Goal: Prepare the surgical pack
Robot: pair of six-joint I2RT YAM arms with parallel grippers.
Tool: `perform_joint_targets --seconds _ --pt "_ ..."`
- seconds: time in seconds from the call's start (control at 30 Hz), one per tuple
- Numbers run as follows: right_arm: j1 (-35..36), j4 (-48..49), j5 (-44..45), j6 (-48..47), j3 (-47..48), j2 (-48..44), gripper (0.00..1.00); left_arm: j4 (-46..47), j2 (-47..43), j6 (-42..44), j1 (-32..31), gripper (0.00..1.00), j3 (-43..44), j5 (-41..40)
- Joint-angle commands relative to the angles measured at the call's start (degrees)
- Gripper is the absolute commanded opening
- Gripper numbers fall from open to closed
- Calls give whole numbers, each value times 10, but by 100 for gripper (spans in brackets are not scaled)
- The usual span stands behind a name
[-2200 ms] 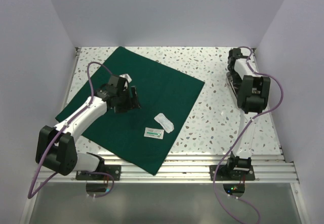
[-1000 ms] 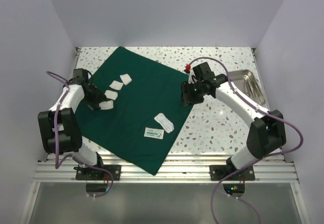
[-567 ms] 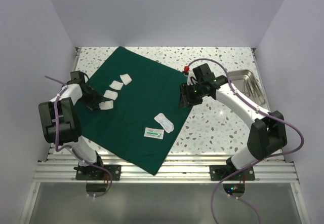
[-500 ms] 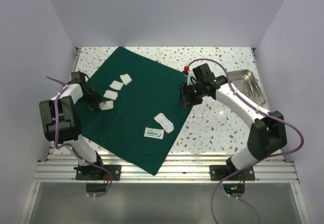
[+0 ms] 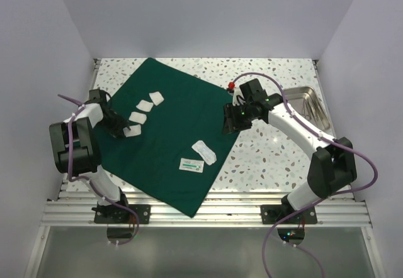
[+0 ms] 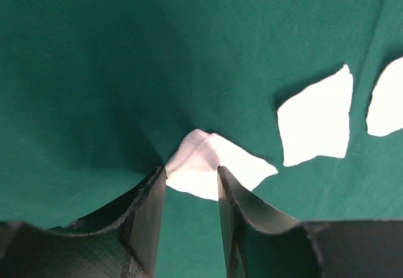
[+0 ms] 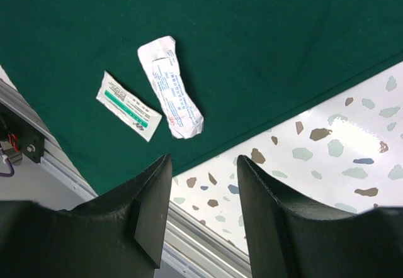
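Surgical pack (image 5: 182,114) is spread flat as an open sheet on the left and centre of the counter (image 5: 271,146), rotated so one corner points at the near edge.

Left gripper (image 5: 121,129) is set down at the sheet's left side, narrowed around a gauze pad (image 6: 201,158). Both fingers (image 6: 148,209) are touching the pad, which is nearly flat, with a crease at one edge. A firm grip cannot be confirmed. Three more pads (image 5: 145,105) are laid in a row just beyond it, toward the far side.

Right gripper (image 5: 230,124) is held above the sheet's right edge, fingers apart, nothing between them.

A long white packet (image 5: 204,151) and a green-printed sachet (image 5: 191,164) are laid just beside each other on the near part of the sheet. A steel tray (image 5: 305,89) is seen at the far right, off the sheet.
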Motion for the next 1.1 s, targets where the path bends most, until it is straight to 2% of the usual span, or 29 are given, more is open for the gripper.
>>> perform_joint_targets --seconds 0.0,0.13,0.2,0.27,0.4,0.57,0.93,1.07 --pt "-2 10 -14 -11 14 8 49 -5 -34 25 2 42 25 -44" --pt "-2 14 -27 -8 11 16 49 -14 -36 87 2 47 58 -63" --pt "-2 14 -30 -9 11 15 49 -12 -31 109 2 52 65 -49" --pt "-3 14 -35 -11 10 16 49 3 -23 140 2 52 68 -29" --pt "-2 16 -47 -12 15 23 49 7 -1 190 2 44 71 10" --pt "-2 18 -54 -15 16 21 49 -8 21 259 2 43 69 42" --pt "-2 30 -64 -13 2 11 49 -1 11 294 2 43 35 56" --pt "-2 34 -68 -13 -3 8 48 -2 16 300 -5 40 27 50"
